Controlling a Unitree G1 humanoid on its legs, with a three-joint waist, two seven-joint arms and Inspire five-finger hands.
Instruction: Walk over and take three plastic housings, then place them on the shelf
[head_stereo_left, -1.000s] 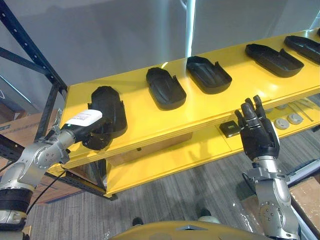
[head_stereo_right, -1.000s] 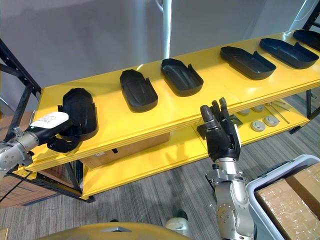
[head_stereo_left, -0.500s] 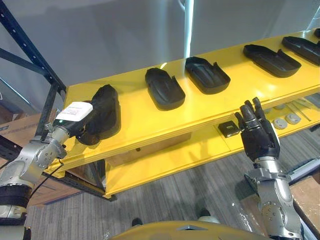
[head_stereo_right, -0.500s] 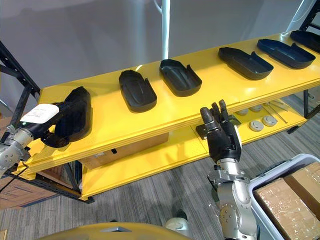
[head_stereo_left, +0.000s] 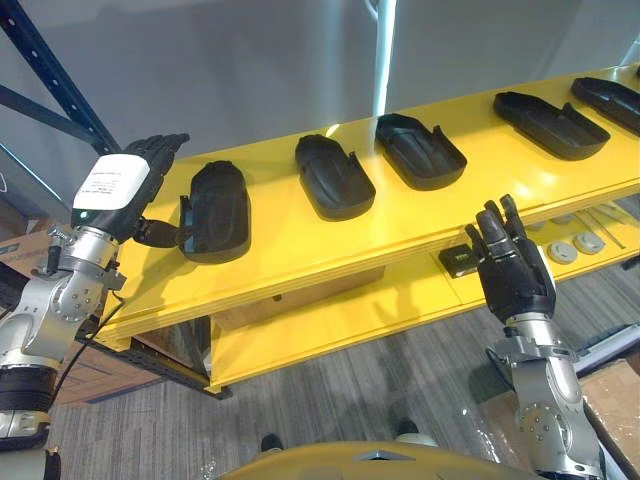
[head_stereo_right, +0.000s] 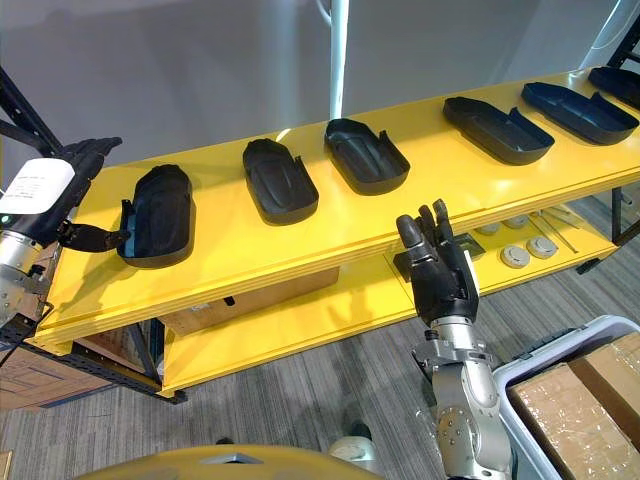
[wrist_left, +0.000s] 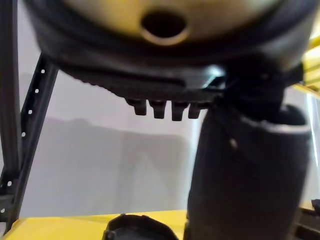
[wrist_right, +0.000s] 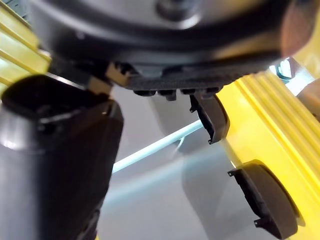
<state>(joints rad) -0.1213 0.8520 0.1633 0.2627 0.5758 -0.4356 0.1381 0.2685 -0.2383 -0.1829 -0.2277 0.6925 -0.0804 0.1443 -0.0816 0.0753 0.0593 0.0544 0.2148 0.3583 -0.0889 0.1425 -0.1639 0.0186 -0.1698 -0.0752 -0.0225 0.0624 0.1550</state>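
Observation:
Several black plastic housings lie in a row on the yellow top shelf (head_stereo_left: 300, 240). The leftmost housing (head_stereo_left: 213, 210) rests flat on the shelf near its left end. My left hand (head_stereo_left: 122, 185) stands just left of it, open, fingers up and to the right; its thumb reaches toward the housing's left edge. The same housing (head_stereo_right: 160, 215) and left hand (head_stereo_right: 42, 195) also show in the right eye view. Several more housings (head_stereo_left: 333, 177) (head_stereo_left: 420, 150) lie to its right. My right hand (head_stereo_left: 512, 268) hangs open and empty in front of the shelf's front edge.
A lower yellow shelf (head_stereo_left: 400, 300) carries a small black box (head_stereo_left: 460, 260) and round grey discs (head_stereo_left: 578, 243). A dark blue rack upright (head_stereo_left: 60, 90) stands at the left. A grey bin with cardboard boxes (head_stereo_right: 580, 400) sits at the lower right. A grey wall backs the shelf.
My left hand has let go of the leftmost housing, opened and drawn back up to the left. The housing now lies flat on the shelf. The right hand has hardly moved.

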